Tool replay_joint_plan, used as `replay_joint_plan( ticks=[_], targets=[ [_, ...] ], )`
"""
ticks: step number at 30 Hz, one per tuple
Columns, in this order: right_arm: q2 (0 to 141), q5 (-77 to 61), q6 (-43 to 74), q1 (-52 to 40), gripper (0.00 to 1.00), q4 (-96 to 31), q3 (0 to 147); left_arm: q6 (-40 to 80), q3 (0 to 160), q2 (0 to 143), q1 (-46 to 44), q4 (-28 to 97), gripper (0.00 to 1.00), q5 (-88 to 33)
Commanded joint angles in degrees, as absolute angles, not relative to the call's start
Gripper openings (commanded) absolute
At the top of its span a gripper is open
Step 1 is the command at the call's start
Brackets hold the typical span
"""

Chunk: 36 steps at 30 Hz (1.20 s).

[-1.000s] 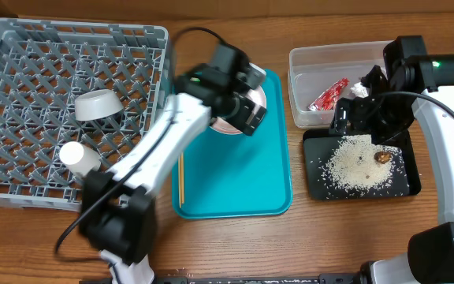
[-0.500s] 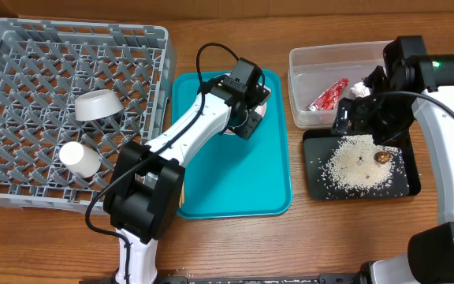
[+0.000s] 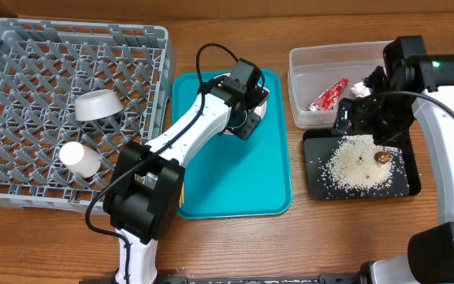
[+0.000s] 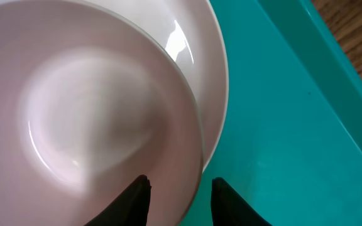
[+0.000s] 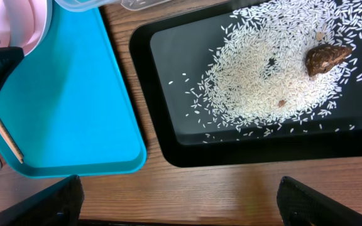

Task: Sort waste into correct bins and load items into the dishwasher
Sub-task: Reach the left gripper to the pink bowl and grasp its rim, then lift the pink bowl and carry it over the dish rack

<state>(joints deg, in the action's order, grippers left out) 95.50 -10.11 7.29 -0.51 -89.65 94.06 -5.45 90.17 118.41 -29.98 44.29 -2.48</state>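
A pale saucer (image 4: 93, 113) lies on a white plate (image 4: 211, 75) at the back of the teal tray (image 3: 243, 173). My left gripper (image 4: 181, 182) (image 3: 249, 110) is closing on the saucer's rim, one finger inside it and one over the tray. Chopsticks (image 3: 180, 177) lie along the tray's left edge. The grey dish rack (image 3: 77, 31) holds a bowl (image 3: 97, 104) and a cup (image 3: 80, 158). The clear tub (image 3: 329, 54) contains a red wrapper (image 3: 329, 95) and a tissue (image 3: 359, 89). Rice (image 5: 263, 75) and a brown lump (image 5: 327, 58) lie in the black tray (image 5: 168, 63). My right gripper (image 5: 181, 207) (image 3: 353, 118) hangs wide open, holding nothing.
The left arm stretches from the table's front across the teal tray's left side. The right arm comes in from the right edge, above the tub and the black tray. Bare wooden table lies in front of both trays.
The left arm has come down at the tray's back, and its wide jaws are closing onto the saucer's rim. The right arm has not moved.
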Motion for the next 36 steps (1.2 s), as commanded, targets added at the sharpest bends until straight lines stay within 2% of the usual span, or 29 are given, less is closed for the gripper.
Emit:
replay_joint_plan(
  ticks=[1,5,8,9,17,22,26,32,36],
  targets=[
    [93.5,-9.9,7.3,-0.6,1.00,-89.7,94.2,-5.1,87.4,118.8,-30.0,43.1,0.35,-1.9],
    [93.5,-9.9,7.3,-0.6,1.00,-89.6,94.2,-5.1,87.2,118.7,-30.0,42.8,0.27,-1.8],
    [93.5,-9.9,7.3,-0.6,1.00,-89.5,94.2,-4.6,88.4,118.7,-30.0,43.4,0.05,-0.6],
    [93.5,-9.9,7.3,-0.6,1.00,-89.5,94.2,-4.2,89.2,118.6,-30.0,43.9,0.04,-0.6],
    [93.5,-9.9,7.3,-0.6,1.00,-89.5,94.2,0.4,100.7,117.1,-29.3,51.4,0.04,-0.6],
    [93.5,-9.9,7.1,-0.6,1.00,-89.5,94.2,1.9,109.1,116.0,-24.6,58.4,0.04,-4.0],
    [93.5,-9.8,7.1,-0.6,1.00,-89.4,94.2,0.4,114.4,115.5,-16.9,61.6,0.04,-15.8],
    [93.5,-9.8,7.1,-0.6,1.00,-89.3,94.2,-7.1,116.0,115.9,-4.0,61.0,0.04,-42.0],
    [93.5,-9.8,7.1,-0.6,1.00,-89.2,94.2,-8.5,115.9,116.8,3.2,61.0,0.04,-48.9]
  ],
)
